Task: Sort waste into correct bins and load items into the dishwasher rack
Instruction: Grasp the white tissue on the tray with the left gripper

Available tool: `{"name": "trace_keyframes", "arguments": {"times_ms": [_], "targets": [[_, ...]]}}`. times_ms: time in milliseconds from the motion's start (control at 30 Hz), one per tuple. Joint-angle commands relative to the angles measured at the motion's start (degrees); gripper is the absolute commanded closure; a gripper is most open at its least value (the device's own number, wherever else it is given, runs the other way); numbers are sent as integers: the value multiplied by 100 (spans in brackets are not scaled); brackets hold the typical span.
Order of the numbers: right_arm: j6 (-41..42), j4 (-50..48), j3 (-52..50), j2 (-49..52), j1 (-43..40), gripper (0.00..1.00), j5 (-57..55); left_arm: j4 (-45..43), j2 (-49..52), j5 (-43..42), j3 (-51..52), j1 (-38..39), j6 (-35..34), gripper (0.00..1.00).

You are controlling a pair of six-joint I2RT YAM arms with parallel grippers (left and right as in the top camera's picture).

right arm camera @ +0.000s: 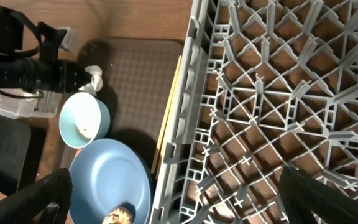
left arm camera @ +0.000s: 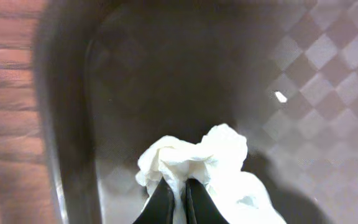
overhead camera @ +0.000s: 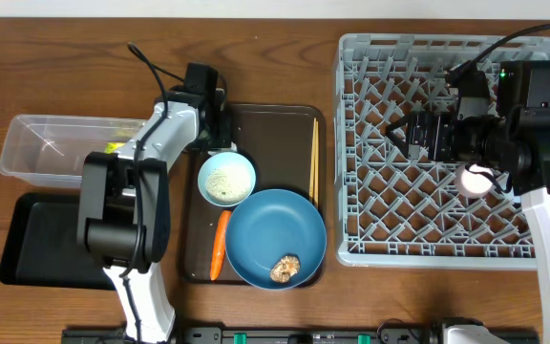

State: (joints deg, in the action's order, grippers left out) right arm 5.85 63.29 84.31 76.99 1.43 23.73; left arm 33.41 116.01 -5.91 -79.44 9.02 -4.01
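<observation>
Left gripper [left arm camera: 178,200]: fingers together, pinching a fold of the crumpled white paper [left arm camera: 197,165] at the far-left corner of the dark-brown serving tray [left arm camera: 166,68].
Grip risk: only a thin edge looks caught, so the wad may slip or unfold on lifting.
Stray grain: one white rice grain [left arm camera: 280,96] lies apart on the tray floor and is easily missed.
Destination: clear plastic rectangular tub [overhead camera: 27,134], holding the yellow-green snack wrapper [overhead camera: 115,147], beside the shallow black rectangular tray [overhead camera: 41,239] on the desk [overhead camera: 65,57]. A wrong-bin drop is possible.
Right gripper [right arm camera: 176,174]: fingers wide apart and empty, over the large grey plastic dishwasher rack [overhead camera: 347,191]. The small pink cup [overhead camera: 475,179] sits inside.
</observation>
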Motion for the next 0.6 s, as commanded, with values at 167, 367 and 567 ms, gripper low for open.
{"name": "trace_keyframes", "arguments": {"times_ms": [167, 367, 567], "targets": [[31, -7, 26, 7, 37, 1, 4, 256, -1637, -46, -85, -22, -118, 94], [31, 2, 26, 7, 37, 1, 4, 962, -2306, 1558, -83, -48, -122, 94], [31, -9, 26, 7, 37, 1, 4, 1451, -2216, 2312, 42, -566, -852, 94]]}}
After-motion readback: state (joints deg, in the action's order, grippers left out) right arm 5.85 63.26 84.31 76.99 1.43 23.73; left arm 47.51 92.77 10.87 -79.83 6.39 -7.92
